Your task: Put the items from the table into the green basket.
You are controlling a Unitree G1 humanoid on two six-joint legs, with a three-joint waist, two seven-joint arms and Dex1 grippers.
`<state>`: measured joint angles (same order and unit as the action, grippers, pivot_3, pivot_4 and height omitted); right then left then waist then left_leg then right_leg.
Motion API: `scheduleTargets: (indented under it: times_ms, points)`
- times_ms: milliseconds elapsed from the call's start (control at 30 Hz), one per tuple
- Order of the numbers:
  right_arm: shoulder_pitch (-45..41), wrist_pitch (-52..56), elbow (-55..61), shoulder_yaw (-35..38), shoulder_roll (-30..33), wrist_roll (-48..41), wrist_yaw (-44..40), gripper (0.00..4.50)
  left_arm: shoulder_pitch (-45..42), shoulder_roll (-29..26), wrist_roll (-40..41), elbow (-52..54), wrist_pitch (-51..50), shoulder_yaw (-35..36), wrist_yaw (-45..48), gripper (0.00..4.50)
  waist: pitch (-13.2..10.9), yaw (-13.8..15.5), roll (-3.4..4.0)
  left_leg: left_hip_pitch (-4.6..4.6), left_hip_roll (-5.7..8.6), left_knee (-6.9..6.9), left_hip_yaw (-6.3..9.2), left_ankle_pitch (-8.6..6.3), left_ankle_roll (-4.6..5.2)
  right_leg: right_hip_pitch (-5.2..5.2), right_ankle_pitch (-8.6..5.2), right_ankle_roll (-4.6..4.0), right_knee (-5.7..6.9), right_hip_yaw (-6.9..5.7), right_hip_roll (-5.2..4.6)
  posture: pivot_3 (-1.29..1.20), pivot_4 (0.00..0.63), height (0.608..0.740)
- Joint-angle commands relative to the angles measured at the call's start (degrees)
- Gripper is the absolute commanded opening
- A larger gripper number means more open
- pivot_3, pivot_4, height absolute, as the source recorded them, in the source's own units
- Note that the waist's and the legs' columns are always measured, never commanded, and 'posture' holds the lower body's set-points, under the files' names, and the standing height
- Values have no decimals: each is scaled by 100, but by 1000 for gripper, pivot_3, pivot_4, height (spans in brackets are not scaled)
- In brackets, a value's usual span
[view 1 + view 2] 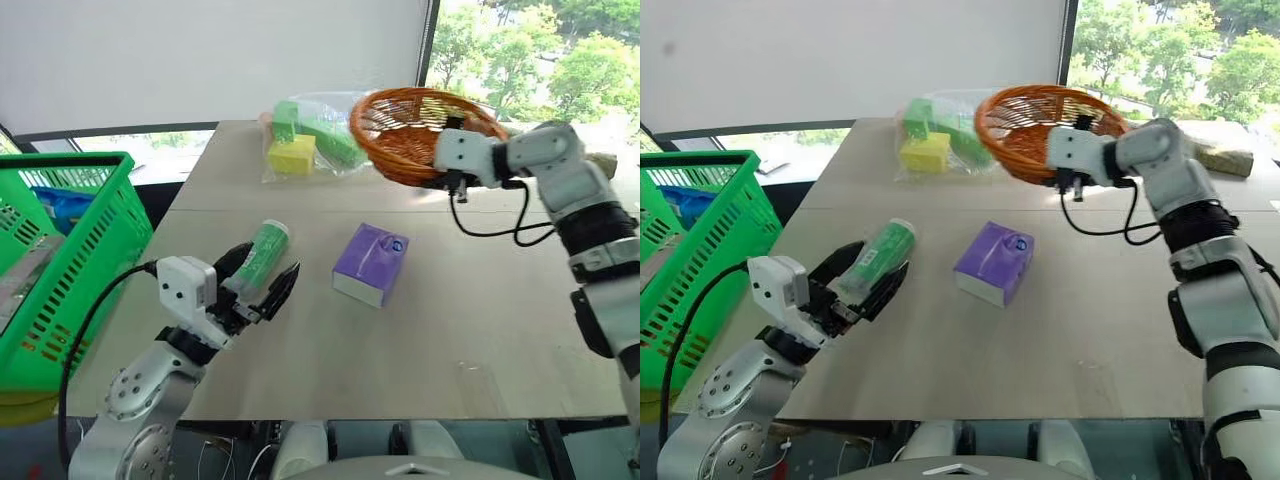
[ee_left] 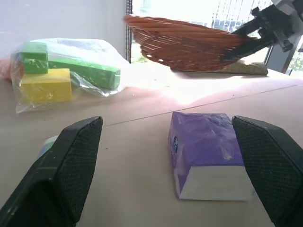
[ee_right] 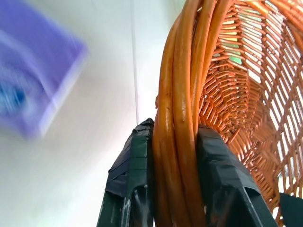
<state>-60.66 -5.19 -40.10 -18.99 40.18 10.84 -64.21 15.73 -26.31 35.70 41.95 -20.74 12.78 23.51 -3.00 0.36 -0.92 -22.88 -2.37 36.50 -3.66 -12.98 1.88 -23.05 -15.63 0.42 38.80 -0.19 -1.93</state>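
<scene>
Right hand (image 3: 173, 179) clamped on wicker basket (image 1: 410, 130) rim, upper right. Left hand (image 1: 262, 280) open, lower left, held above green roll (image 1: 262, 252); tissue pack (image 1: 370, 262) mid-counter (image 1: 480, 330).

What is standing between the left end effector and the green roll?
Nothing visible. The open left end effector is held above the green roll on the table, which is not yet between its fingers.

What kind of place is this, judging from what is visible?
Probably an indoor lab or test room beside a window, not a shop: a plain board table holds a few sorting props, a green basket stands beside it, and trees show through the glass.
</scene>
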Motion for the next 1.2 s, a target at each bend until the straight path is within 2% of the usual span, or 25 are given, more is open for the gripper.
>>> scheduleTargets:
  times_ms: [33, 233, 300, 333, 500, 533, 700, 867, 1000, 1200]
  points:
    - [267, 58, 9, 222, 461, 245, 330, 460, -368, -43, 196, 169, -33, -29, 49, 4500, 0, -30, 4, 0, 3, 0, 0, 0, 0, 0, 0, 0, 1, 0, 1, -45, 0, 740]
    - [542, 269, -119, 181, 675, 573, 617, 460, -640, -179, 760, 291, -333, -266, 394, 4500, -4, -447, 26, 23, 0, 0, -25, 1, 1, -2, 2, 1, 16, 42, 21, -64, 0, 740]
    - [559, 378, -111, 194, 698, 578, 588, 1507, -649, -260, 845, 300, -402, -285, 476, 4500, -2, -488, 29, 26, -6, 0, -23, 1, 1, -2, 1, 1, 17, 46, 37, -64, 0, 740]
    - [568, 476, -39, 244, 694, 509, 531, 1886, -636, -302, 827, 295, -415, -277, 498, 4500, -2, -499, 29, 27, -7, 0, -21, 1, 1, -1, 1, 1, 18, 46, 49, -71, 0, 740]
    - [636, 1168, 673, 700, 577, -128, 208, 4321, -566, -397, 468, 91, -367, -115, 345, 4500, 0, -562, 31, 29, -11, 2, -28, 1, 1, -1, 3, 4, 19, 58, 64, -70, 0, 740]
    - [649, 1333, 859, 826, 532, -244, 263, 4430, -566, -380, 382, 47, -346, -74, 273, 4500, 0, -564, 32, 29, -12, 3, -29, 1, 1, -1, 4, 6, 18, 59, 64, -70, 0, 740]
    - [1011, 3097, 2744, 1455, 248, -1742, -431, 4430, -573, -299, -472, -352, -700, 163, -768, 4500, 4, -547, 30, 29, -32, 3, -27, 1, 1, -1, 6, 9, 19, 58, 65, -63, 0, 740]
    - [1753, 3925, 4541, 2010, -187, -3494, -778, 4430, -357, -442, -1261, -731, -1200, 28, -1237, 4500, 9, -437, 23, 26, -37, 2, -26, -1, 1, -1, 6, 10, 14, 54, 65, -52, 3, 740]
    - [1973, 4561, 5188, 2106, -321, -4206, -571, 4430, -404, -370, -1537, -955, -1372, 67, -1353, 4500, 10, -392, 21, 25, -36, 3, -26, 0, 1, -2, 7, 10, 15, 48, 60, -53, 4, 740]
    - [2346, 4984, 5880, 1998, -305, -4676, -249, 4430, -958, -219, -1782, -1627, -1656, 307, -1641, 4500, 26, -278, -3, 22, -32, 9, -20, 0, 1, 2, 7, 9, 15, 37, 48, -64, 0, 740]
